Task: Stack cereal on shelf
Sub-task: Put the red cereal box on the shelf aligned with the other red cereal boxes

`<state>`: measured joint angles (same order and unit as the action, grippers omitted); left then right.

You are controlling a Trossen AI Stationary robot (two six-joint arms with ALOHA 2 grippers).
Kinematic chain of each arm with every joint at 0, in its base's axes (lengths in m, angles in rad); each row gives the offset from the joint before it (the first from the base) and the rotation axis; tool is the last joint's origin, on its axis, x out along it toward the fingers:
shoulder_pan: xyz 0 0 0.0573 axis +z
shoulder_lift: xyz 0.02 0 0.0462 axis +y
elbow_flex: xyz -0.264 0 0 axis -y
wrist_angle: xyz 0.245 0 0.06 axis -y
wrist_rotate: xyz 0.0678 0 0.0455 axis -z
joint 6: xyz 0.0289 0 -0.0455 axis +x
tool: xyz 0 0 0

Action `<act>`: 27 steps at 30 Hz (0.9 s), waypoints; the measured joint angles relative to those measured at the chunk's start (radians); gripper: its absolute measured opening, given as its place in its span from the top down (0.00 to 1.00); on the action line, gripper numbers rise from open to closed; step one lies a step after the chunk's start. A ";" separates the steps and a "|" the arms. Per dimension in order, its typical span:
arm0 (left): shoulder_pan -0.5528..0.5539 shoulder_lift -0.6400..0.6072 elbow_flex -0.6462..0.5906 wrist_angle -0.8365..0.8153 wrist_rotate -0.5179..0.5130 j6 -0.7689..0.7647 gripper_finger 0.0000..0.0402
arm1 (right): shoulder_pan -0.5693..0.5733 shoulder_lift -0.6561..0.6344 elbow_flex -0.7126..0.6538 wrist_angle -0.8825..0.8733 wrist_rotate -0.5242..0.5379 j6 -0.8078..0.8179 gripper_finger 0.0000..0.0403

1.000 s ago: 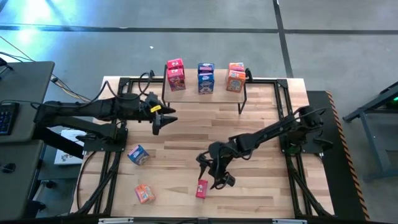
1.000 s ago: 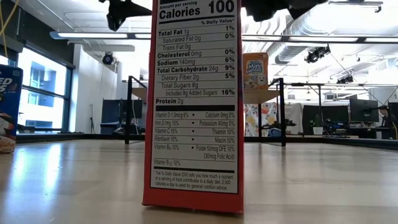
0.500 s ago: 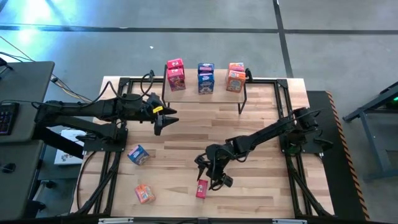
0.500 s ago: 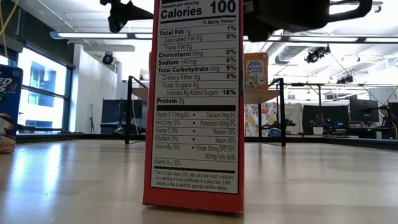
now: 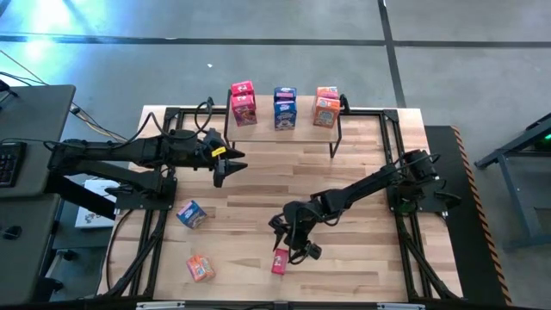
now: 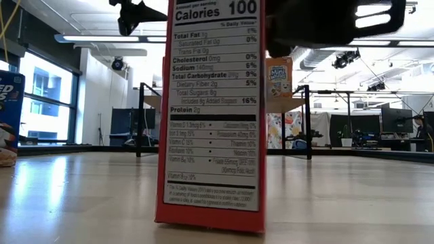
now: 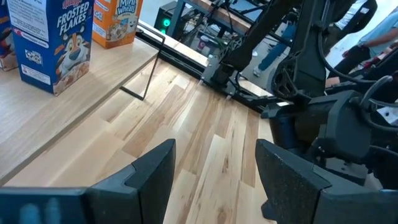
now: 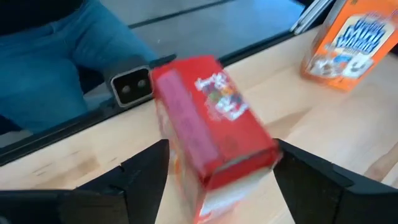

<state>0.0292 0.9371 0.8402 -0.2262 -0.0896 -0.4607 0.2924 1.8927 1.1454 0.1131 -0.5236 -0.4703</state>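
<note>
Right wrist view: red cereal box (image 8: 211,130) between right gripper's (image 8: 214,180) fingers.

Your right arm reaches in from the right edge toward the near middle, elbow bent low, wrist tipped down. Your right gripper (image 5: 291,242) points downward with its fingers (image 8: 143,168) spread apart. Your left arm stretches level from the left side, and your left gripper (image 5: 225,164) hangs in the air, fingers (image 7: 152,171) parted with nothing between them.

A dark desk (image 5: 39,112) with a keyboard (image 5: 9,164) (partly cut off) stands left of the wooden table (image 5: 362,181).
</note>
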 joint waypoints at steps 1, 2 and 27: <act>0.000 0.000 0.000 0.001 0.000 0.000 0.47 | 0.000 0.000 0.000 -0.006 0.000 0.003 0.36; 0.000 0.000 0.000 0.004 0.000 0.000 0.47 | 0.000 0.000 0.000 -0.004 0.000 0.006 0.37; 0.011 -0.008 0.000 0.009 -0.002 0.018 0.47 | -0.036 -0.002 0.080 -0.028 0.047 0.165 0.55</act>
<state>0.0402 0.9288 0.8403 -0.2175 -0.0918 -0.4426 0.2565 1.8908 1.2253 0.0846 -0.4767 -0.3052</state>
